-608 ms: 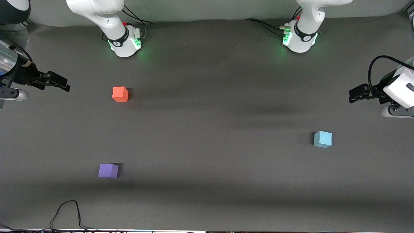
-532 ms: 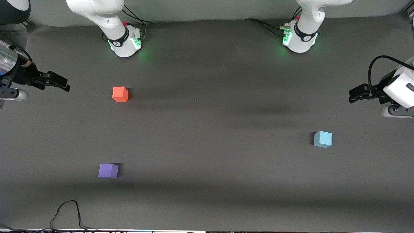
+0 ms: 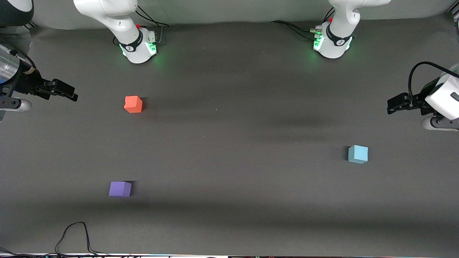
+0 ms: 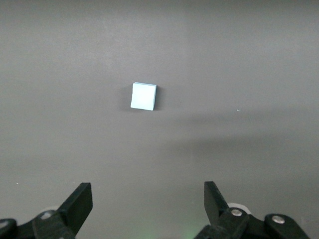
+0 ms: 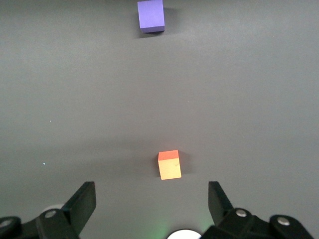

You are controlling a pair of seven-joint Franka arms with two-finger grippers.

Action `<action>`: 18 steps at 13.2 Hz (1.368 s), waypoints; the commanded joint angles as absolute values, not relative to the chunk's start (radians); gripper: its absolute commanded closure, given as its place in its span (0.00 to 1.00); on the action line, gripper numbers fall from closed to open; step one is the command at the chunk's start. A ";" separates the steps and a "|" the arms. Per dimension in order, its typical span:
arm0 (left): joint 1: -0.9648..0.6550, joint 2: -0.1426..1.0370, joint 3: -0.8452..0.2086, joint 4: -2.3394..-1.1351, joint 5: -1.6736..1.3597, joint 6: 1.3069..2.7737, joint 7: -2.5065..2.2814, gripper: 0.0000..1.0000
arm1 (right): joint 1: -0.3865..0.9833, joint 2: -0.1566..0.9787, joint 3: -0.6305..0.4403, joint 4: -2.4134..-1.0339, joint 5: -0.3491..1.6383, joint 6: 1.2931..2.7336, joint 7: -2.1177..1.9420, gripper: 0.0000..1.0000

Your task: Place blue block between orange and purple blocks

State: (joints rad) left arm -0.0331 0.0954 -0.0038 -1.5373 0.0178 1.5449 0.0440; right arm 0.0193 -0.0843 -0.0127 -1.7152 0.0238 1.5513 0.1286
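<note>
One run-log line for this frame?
blue block: untouched, left arm's end | left gripper: open, empty | right gripper: open, empty | stage: not started

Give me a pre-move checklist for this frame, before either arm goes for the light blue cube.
1. Light blue foam-like cube free on the dark table mat, nothing touching it: ok.
2. Left gripper open, empty, up toward its end of the table: ok.
3. Right gripper open, empty, waiting: ok.
4. Gap between orange-red cube and violet cube wide enough: ok.
5. Blue cube between them: not ok.
</note>
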 commanded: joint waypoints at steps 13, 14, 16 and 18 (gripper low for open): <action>-0.020 0.116 0.008 -1.845 0.031 1.906 0.124 0.00 | 0.026 -0.089 -0.021 -1.721 0.034 1.543 0.115 0.00; -0.020 0.132 0.008 -1.868 0.034 1.954 0.124 0.00 | 0.026 -0.090 -0.021 -1.726 0.034 1.543 0.115 0.00; -0.020 0.172 0.008 -1.908 0.044 2.050 0.124 0.00 | 0.026 -0.091 -0.021 -1.726 0.034 1.543 0.115 0.00; -0.020 0.216 0.009 -1.934 0.046 2.129 0.124 0.00 | 0.026 -0.089 -0.023 -1.726 0.034 1.543 0.115 0.00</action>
